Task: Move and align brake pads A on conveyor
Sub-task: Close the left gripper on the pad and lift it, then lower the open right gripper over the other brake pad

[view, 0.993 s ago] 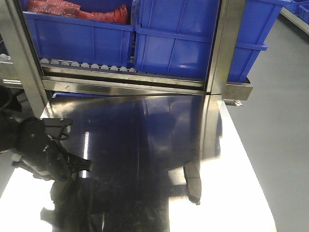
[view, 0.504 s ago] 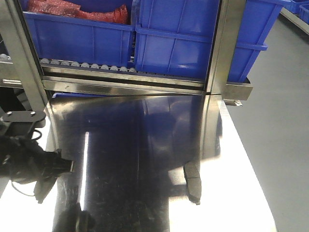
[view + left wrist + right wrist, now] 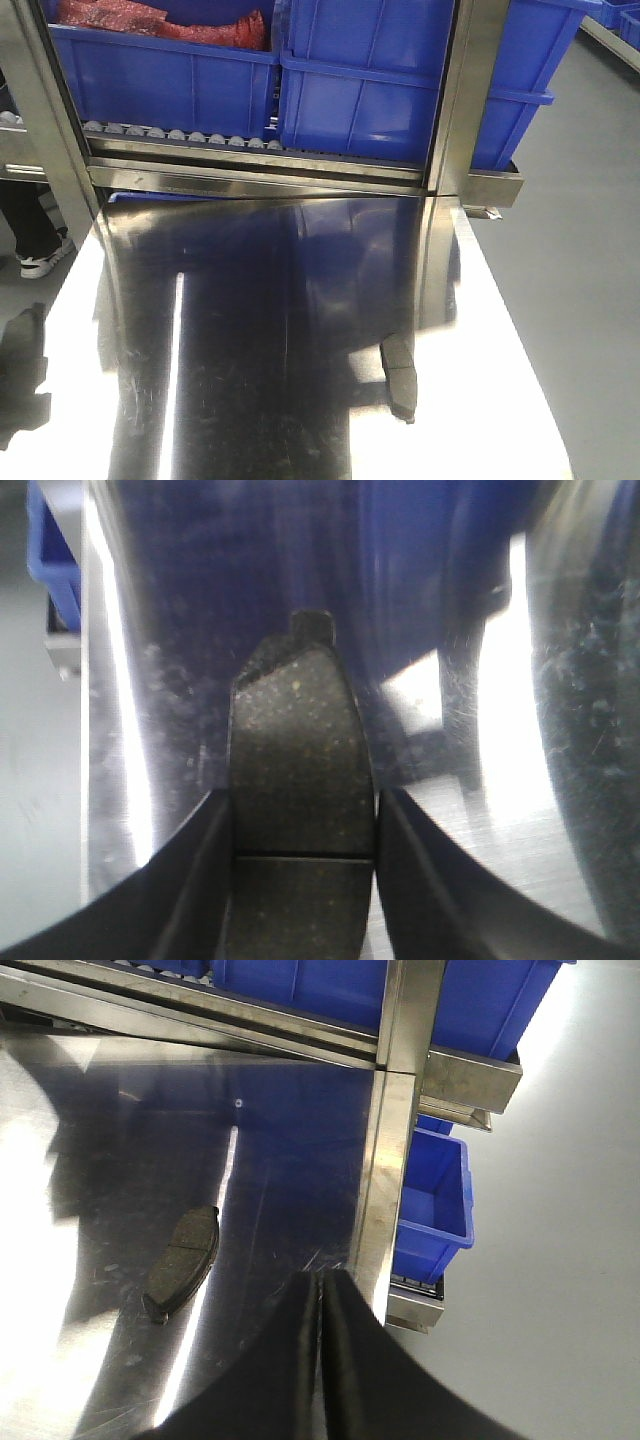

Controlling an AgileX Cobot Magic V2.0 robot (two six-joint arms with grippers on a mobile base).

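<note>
A brake pad (image 3: 298,730) is clamped in the left claw (image 3: 300,798) over the steel desk (image 3: 250,330); transport is judged in hand. A second pad (image 3: 400,378) lies toward the desk's right. The right claw (image 3: 322,1282) is pressed together, empty. The conveyor, unseen here, must be reached next.

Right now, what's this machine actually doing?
Its left gripper has a dark brake pad clasped between its fingers, over a shiny steel table. The right gripper is shut and holds nothing. A second brake pad lies flat on that table, waiting.
</note>
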